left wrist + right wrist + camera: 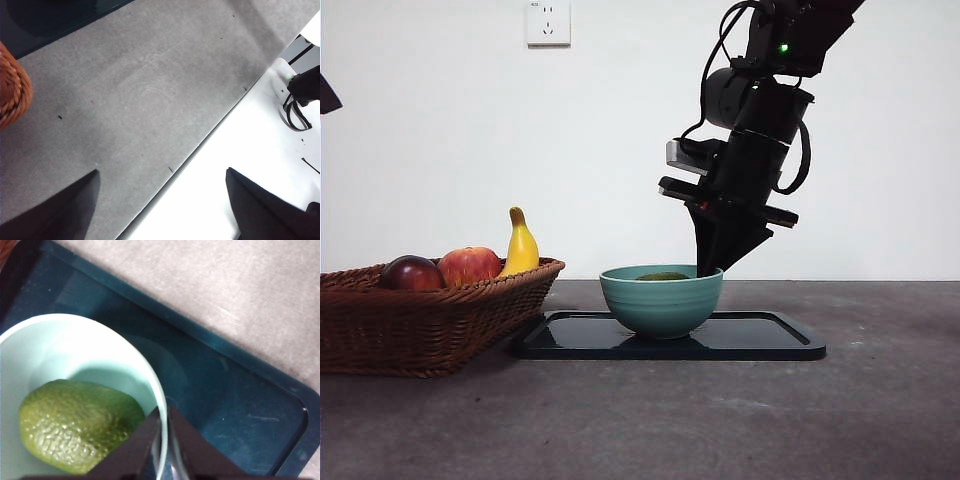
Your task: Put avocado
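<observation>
Now | avocado (77, 425) in bowl (661, 298) | right end effector (164, 412) together at rim | left end effector (162, 200) apart

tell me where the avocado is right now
The avocado lies inside the teal bowl on the dark tray, right of the wicker basket, with the right end effector at the bowl's rim.

The green, pebbly-skinned avocado (77, 425) lies on its side inside the teal bowl (661, 300)
</observation>
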`<move>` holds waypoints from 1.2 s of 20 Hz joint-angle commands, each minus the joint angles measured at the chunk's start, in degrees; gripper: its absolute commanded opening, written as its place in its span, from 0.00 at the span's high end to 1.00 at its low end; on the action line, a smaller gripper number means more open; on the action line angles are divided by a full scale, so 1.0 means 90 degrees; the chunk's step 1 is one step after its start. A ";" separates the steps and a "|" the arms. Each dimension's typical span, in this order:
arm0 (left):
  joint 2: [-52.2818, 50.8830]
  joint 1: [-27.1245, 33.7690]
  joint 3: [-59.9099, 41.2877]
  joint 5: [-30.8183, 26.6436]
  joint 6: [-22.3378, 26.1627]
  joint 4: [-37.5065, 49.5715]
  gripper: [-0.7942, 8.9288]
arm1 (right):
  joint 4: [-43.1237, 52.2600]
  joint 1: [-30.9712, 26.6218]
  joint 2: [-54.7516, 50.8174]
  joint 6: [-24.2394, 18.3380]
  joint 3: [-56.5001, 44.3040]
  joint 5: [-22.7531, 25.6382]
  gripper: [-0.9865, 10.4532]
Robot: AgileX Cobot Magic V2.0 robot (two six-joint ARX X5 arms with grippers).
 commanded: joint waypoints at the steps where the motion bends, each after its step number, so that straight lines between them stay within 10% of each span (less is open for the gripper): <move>1: 0.0027 -0.0039 0.0032 0.0034 0.0078 0.0027 0.50 | 0.0015 0.0034 0.0126 -0.0053 0.0189 -0.0024 0.90; 8: 0.0027 -0.0039 0.0032 0.0034 0.0078 0.0027 0.50 | -0.0160 0.0027 0.0073 0.0148 0.0262 0.0032 0.67; 24: 0.0027 -0.0039 0.0032 0.0032 0.0104 0.0058 0.50 | -0.2125 0.0083 -0.4180 0.0075 -0.0017 0.0457 0.66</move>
